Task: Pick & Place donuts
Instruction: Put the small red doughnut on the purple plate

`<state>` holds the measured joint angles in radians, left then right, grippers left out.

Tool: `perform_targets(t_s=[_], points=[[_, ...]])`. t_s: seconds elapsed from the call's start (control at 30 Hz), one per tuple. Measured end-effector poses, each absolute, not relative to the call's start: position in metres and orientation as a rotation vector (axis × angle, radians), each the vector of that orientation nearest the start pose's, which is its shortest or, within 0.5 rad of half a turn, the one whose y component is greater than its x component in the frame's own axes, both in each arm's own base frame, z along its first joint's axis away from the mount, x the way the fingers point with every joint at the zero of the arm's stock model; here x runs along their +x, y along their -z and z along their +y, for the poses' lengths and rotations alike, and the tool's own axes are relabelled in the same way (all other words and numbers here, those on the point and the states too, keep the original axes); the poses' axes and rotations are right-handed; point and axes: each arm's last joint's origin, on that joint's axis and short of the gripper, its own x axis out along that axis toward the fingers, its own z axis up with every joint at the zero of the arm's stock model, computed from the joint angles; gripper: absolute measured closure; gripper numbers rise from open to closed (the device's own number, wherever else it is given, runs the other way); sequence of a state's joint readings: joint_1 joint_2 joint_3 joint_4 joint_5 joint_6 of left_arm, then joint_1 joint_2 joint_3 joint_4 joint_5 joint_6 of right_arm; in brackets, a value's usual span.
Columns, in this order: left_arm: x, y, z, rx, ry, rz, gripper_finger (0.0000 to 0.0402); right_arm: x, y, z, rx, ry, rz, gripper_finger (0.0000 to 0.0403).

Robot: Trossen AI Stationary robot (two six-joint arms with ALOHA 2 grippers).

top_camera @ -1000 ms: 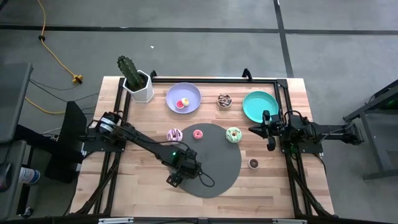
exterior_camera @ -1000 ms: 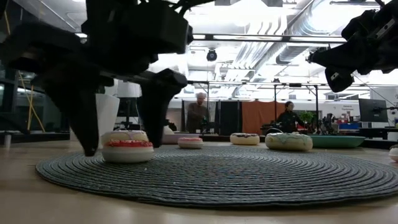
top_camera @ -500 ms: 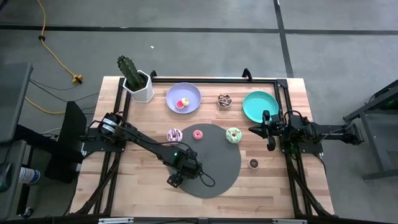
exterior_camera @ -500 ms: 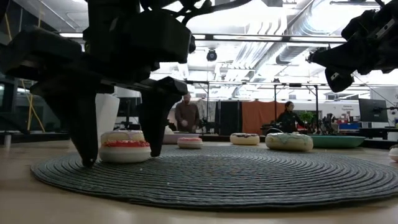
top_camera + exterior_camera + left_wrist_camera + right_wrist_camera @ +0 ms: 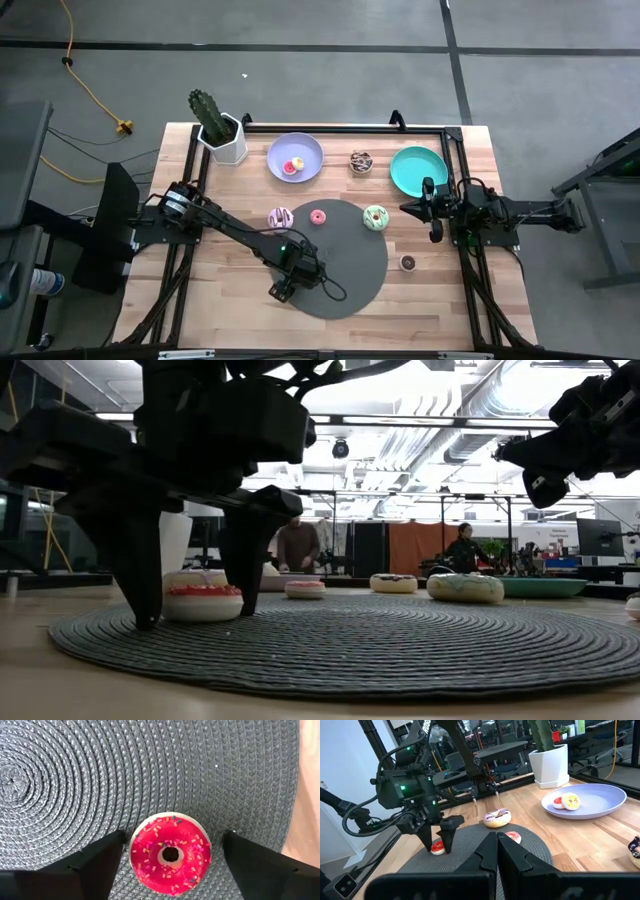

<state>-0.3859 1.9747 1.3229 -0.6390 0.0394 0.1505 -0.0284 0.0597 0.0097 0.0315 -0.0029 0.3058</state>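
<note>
A red sprinkled donut (image 5: 170, 852) lies flat on the dark grey round mat (image 5: 350, 280), near its near-left edge. My left gripper (image 5: 173, 835) is open and low over it. One finger stands on each side of the donut (image 5: 203, 603), with a narrow gap at each. Pink (image 5: 318, 215) and green (image 5: 375, 216) donuts lie on the mat's far part. A white-purple one (image 5: 281, 216) sits at the mat's far-left edge. My right gripper (image 5: 432, 212) is shut, raised beside the teal plate (image 5: 418, 168).
A lavender plate (image 5: 295, 157) at the far side holds two small donuts (image 5: 293, 166). A chocolate donut (image 5: 361, 160) and a small brown one (image 5: 408, 262) lie on the bare wood. A potted cactus (image 5: 218, 125) stands at the far-left corner. People stand in the room beyond.
My left gripper has come down around the red donut, so its fingertips now sit at about mat level on either side. The donut has stayed where it was. A person in the background has walked across.
</note>
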Motion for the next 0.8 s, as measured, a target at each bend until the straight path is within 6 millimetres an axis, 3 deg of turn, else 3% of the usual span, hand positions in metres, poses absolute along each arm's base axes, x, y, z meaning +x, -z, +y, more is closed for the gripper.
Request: perform_targets(t_s=[0.3,0.8], points=[[0.3517,-0.1518,-0.1440,0.357,0.457,1.271,0.0121,0.1008,-0.1652,-0.0028,0.306,0.028,0.014,0.0402],[0.3541,-0.1610,-0.1451,0.361,0.457,1.303,0.0127,0.1008,-0.1652,-0.0028,0.306,0.028,0.013,0.0402]])
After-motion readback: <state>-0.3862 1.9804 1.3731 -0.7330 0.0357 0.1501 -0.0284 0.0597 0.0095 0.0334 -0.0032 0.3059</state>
